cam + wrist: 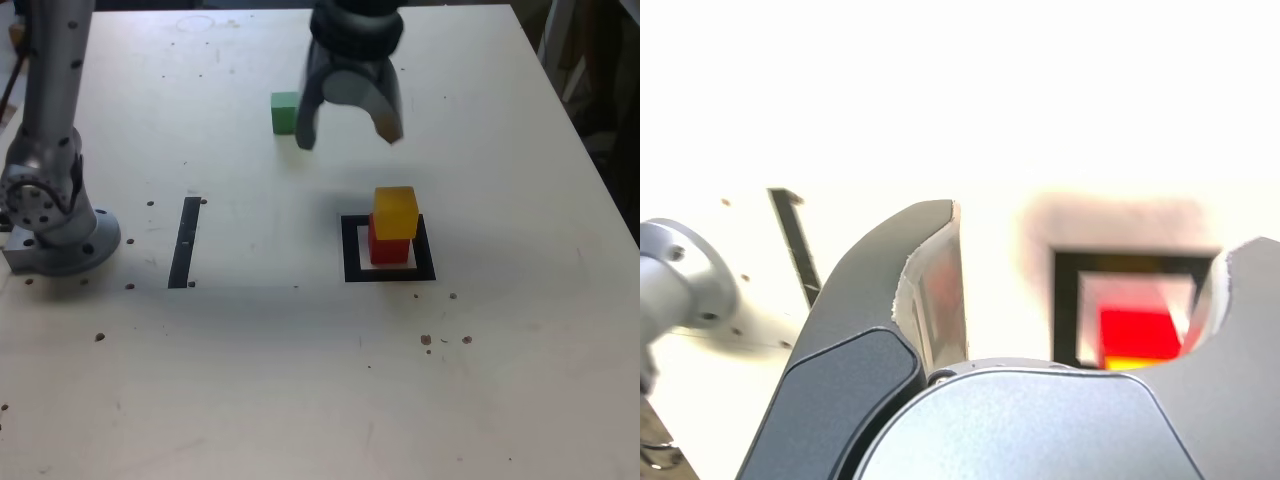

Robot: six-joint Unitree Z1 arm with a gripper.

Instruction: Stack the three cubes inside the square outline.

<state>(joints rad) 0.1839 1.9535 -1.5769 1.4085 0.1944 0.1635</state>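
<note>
You've got the gripper (347,132) hanging above the table (300,380) with its jaws spread wide and nothing between them; the wrist view confirms the gap is empty. In the exterior view it sits up-table from the stack and just to the right of the green cube (285,112). The yellow cube (395,212) is on top of the red cube (388,247), and the red one rests inside the square outline (349,250), on its pale centre; the yellow looks slightly offset toward the exterior view's right. Green cube is alone on the table, well apart from the outline, partly hidden behind one finger. Thin black strip (185,243) lies to the exterior view's left of the outline, near the arm base (60,240). Wrist view shows the outline (1068,300) and the red cube (1137,332) between the fingers, far part of the frame washed out.
</note>
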